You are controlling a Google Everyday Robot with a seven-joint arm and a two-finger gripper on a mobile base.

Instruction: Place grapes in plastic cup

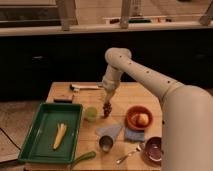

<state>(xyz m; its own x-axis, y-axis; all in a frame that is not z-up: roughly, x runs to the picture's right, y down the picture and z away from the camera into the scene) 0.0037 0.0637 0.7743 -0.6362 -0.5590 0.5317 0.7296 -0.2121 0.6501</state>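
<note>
My gripper (107,100) hangs over the middle of the wooden table (125,95), pointing down. A dark bunch of grapes (106,109) hangs from it, a little above the table top. The pale green plastic cup (90,114) stands upright just left of the grapes, beside the green tray. The grapes are to the right of the cup's rim, not over it.
A green tray (45,137) with a banana (60,135) lies at the left. An orange bowl (138,118) with a fruit, blue cloths (120,132), a metal cup (105,143), a dark red bowl (152,148), a spoon (127,155) and a green vegetable (82,158) lie nearby.
</note>
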